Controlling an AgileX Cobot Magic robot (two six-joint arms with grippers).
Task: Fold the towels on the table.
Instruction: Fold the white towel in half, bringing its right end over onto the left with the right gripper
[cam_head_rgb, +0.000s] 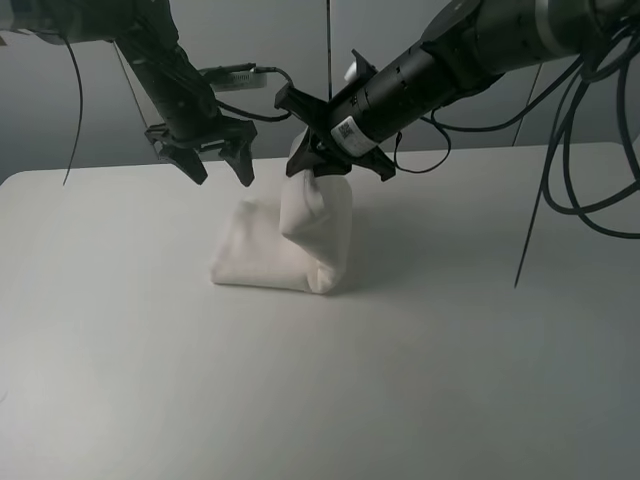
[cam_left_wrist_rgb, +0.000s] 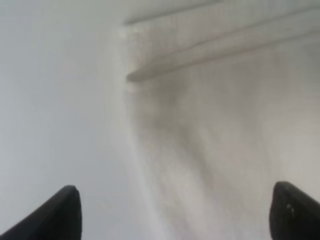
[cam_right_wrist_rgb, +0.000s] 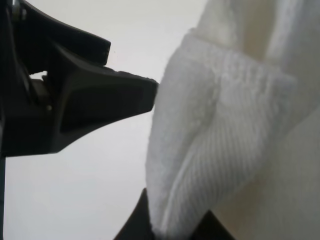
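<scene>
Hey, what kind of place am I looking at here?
Probably a robotics lab or test bench: cabled black left arm and right arm over a plain white table, grey wall behind, one white towel.

Readable text: none can be made out in any of the three views.
Sticker (cam_head_rgb: 347, 128): a small white rectangle with dark, code-like printing on the black wrist end of the right arm (cam_head_rgb: 430, 70). It is too small to read.
Towel (cam_head_rgb: 300, 240): no legible lettering on the faces that show, neither on the terry nor on the ribbed band seen close up from the right wrist.
</scene>
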